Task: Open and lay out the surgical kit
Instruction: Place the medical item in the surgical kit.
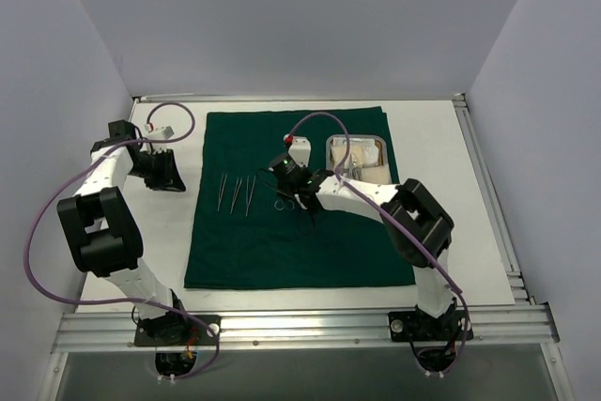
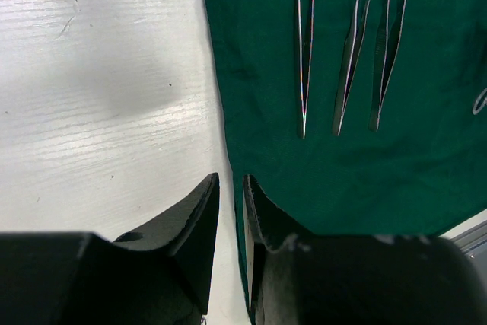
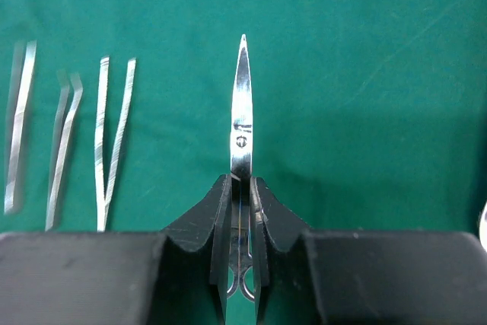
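Observation:
The dark green cloth [image 1: 282, 251] lies spread flat on the table. Three slim silver forceps [image 1: 237, 194] lie side by side on its left half, and they also show in the left wrist view [image 2: 350, 66] and the right wrist view [image 3: 114, 135]. The steel tray [image 1: 331, 152] sits on the cloth's far right corner with white gauze and packets [image 1: 364, 164] in it. My right gripper [image 3: 242, 180] is shut on the silver scissors [image 3: 241, 104], blade pointing forward just above the cloth, right of the forceps [image 1: 305, 202]. My left gripper [image 2: 230, 180] hangs just left of the cloth, jaws nearly together and empty.
The scissors' small silver ring handles show at the near side of my right gripper. Bare white table [image 1: 169, 232] lies left of the cloth. A metal rail [image 1: 300, 326] runs along the near edge. White walls enclose the back and sides.

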Tool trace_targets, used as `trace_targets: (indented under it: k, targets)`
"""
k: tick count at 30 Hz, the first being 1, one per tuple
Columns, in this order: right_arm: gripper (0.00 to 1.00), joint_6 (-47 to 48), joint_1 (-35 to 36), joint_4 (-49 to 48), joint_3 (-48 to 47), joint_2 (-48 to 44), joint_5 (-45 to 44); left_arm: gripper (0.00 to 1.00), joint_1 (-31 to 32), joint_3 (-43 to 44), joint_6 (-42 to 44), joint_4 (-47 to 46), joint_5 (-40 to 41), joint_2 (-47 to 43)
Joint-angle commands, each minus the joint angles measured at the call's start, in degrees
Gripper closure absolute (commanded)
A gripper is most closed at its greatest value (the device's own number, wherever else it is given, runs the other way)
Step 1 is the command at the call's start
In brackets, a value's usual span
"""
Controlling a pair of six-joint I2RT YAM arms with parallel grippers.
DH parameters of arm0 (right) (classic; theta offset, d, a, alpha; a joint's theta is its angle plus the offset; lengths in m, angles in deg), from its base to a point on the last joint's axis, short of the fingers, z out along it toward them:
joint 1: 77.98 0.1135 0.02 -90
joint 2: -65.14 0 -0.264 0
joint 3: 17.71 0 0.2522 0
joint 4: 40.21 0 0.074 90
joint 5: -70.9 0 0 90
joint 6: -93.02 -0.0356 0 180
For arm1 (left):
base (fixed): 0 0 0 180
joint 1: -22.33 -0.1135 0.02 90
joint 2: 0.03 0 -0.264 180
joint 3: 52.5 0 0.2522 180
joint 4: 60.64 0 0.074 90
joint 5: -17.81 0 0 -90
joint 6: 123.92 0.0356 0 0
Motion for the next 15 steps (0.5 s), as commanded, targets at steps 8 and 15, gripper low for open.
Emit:
trace_targets:
  k: [8,15]
  targets:
    - [1.00,-2.26,-0.85,1.29,-1.78,4.52,-3.24,0.72,-0.49,0.85,1.23,-0.07,-2.93,0.10]
    - [1.00,-0.86,-2.26,3.13,-0.63,3.55,-3.25,0.72,-0.57,0.94,1.32,0.02,-3.11,0.54]
